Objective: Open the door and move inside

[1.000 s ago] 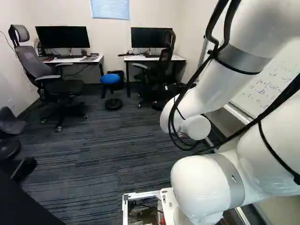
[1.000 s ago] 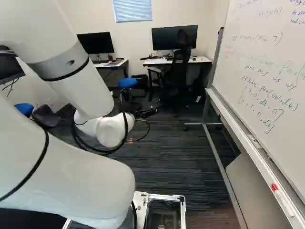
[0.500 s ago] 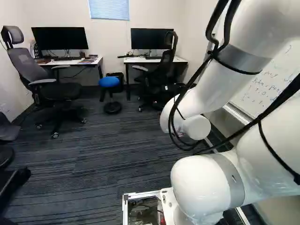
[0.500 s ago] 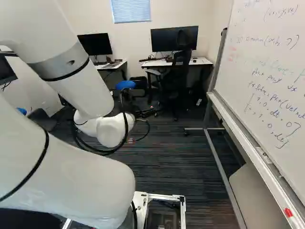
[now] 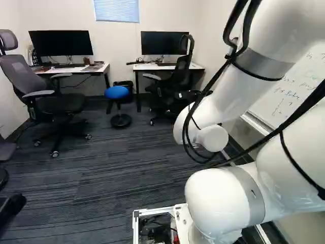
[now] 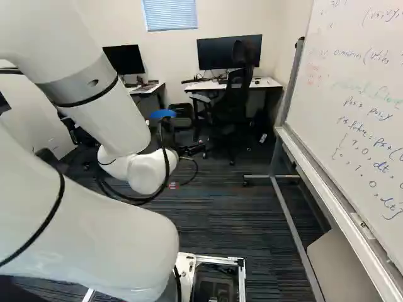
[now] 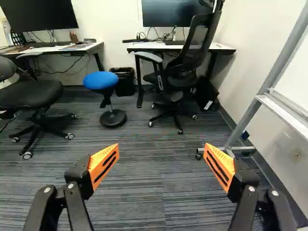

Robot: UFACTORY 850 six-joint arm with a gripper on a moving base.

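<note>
No door shows in any view. Partly hidden behind the white wrist joint, the black gripper [image 6: 191, 150] shows only in small part in the right base view. In the wrist view the gripper [image 7: 161, 150] stands open, its orange pads wide apart, with nothing but striped carpet [image 7: 144, 192] seen between them.
Two desks with monitors stand along the far wall, with a blue stool [image 5: 116, 92] before them. One office chair [image 5: 61, 104] is at the left, another [image 7: 180, 72] by the right desk. A whiteboard on a wheeled frame [image 6: 286, 220] lines the right side.
The base has moved forward with a slight turn to the right; the desks and left chair shift left, and the whiteboard looms larger. My arm keeps its pose against the base.
</note>
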